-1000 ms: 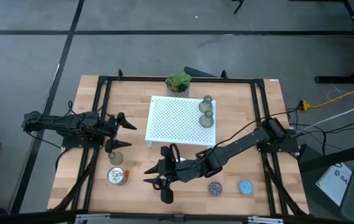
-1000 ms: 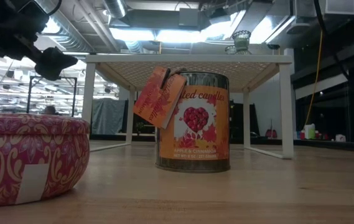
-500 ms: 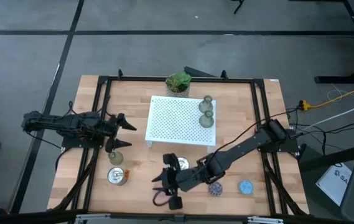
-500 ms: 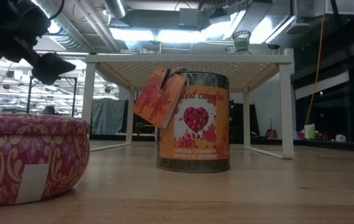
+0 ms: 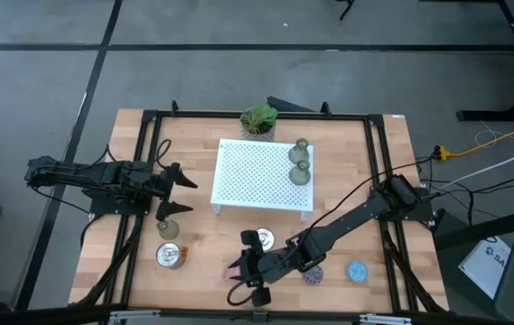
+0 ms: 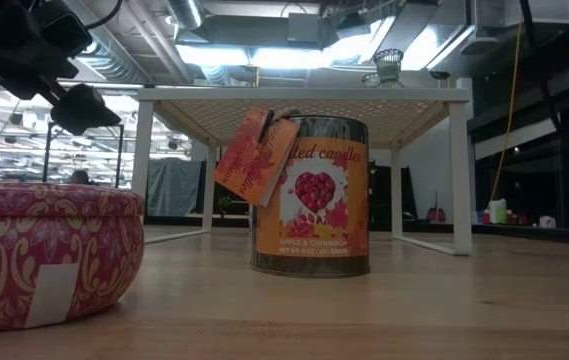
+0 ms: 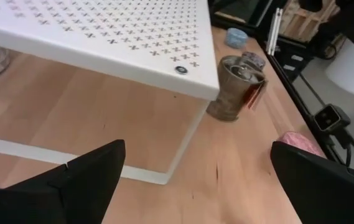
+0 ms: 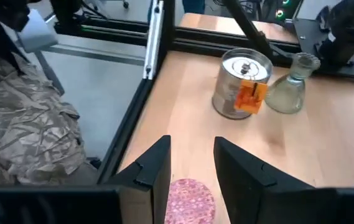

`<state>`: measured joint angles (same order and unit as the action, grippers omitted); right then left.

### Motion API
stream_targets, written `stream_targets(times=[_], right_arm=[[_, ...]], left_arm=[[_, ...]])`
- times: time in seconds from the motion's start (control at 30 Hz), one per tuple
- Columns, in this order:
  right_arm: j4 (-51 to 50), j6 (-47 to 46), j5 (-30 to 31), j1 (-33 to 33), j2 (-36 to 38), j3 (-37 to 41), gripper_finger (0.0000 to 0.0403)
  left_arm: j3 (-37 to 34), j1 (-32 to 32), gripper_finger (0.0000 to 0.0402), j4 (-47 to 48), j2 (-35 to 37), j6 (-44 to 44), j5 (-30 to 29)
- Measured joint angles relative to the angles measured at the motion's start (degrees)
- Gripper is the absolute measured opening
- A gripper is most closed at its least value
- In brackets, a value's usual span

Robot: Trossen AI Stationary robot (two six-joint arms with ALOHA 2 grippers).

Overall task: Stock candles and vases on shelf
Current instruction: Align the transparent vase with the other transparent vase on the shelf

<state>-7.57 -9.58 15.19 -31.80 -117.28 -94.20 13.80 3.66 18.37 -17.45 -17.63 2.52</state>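
Note:
The pink candle (image 5: 236, 274) rests on its base on the table near the front edge and fills the left of the low view (image 6: 44, 250). My right gripper (image 5: 247, 281) is part open well above it, pointing toward the table's left. The candle shows under the fingers in the right wrist view (image 8: 192, 199). One finger (image 6: 84, 105) hangs clear above it. My left gripper (image 5: 180, 193) is open and empty left of the white shelf (image 5: 264, 173). Two olive vases (image 5: 301, 161) stand on the shelf, and a third vase (image 5: 168, 227) stands on the table.
A silver tin candle with an orange tag (image 5: 261, 239) stands before the shelf, and another tin candle (image 5: 171, 255) stands at the near left. A dark blue-purple candle (image 5: 313, 273) and a light blue candle (image 5: 357, 271) lie near right. A potted plant (image 5: 258, 119) stands behind the shelf.
My right gripper has moved toward the table's near edge and slightly right, turning as its arm swung. The pink candle has stayed where it was on the table.

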Motion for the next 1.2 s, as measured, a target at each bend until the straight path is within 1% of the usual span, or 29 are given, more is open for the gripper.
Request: stream_targets(times=[0.07,0.13,0.23,0.33,0.43,0.53,0.63,0.7,0.77,0.87,1.0,1.2], right_arm=[[-0.3,0.8,-1.8,-0.5,0.5,0.4,0.0124],[-4.0,2.6,-3.3,-1.2,1.8,0.7,0.0124],[-9.2,4.1,-3.4,-2.2,5.1,2.1,0.0124],[-9.8,5.7,-1.4,-2.8,9.1,6.8,0.0124],[-6.7,5.7,-0.6,-2.9,13.7,14.4,0.0124],[1.4,6.6,-0.5,-2.4,18.8,23.7,0.0124],[11.0,10.3,-1.6,-1.6,23.9,32.3,0.0124],[15.3,12.5,-2.2,-1.3,26.9,36.6,0.0124],[17.2,13.4,-2.1,-1.1,29.3,39.4,0.0124],[16.9,13.9,-1.8,-1.1,30.9,41.6,0.0124],[16.6,14.1,-1.8,-1.2,31.2,42.1,0.0124],[14.7,12.7,-1.8,-1.3,31.3,42.1,0.0124]], left_arm=[[0.0,0.0,0.0400,-0.1,-1.0,-0.5,1.6],[0.0,0.0,0.0400,-0.3,-1.8,-0.2,3.1],[0.5,0.0,0.0400,0.1,-3.3,0.1,3.0],[2.5,0.0,0.0400,0.6,-5.4,1.5,2.7],[5.9,0.0,0.0400,4.1,-8.4,3.3,2.6],[10.4,0.0,0.0400,9.6,-12.3,6.0,2.5],[14.6,0.0,0.0400,13.2,-16.0,8.0,2.5],[16.6,0.4,0.0400,14.1,-17.8,8.0,3.5],[18.7,1.1,0.0400,15.6,-19.4,7.7,4.5],[21.7,2.0,0.0394,19.6,-21.8,4.3,3.3],[26.4,3.1,0.0371,27.5,-26.2,-2.3,0.4],[32.0,6.4,0.0335,39.3,-33.2,-9.5,1.0]])
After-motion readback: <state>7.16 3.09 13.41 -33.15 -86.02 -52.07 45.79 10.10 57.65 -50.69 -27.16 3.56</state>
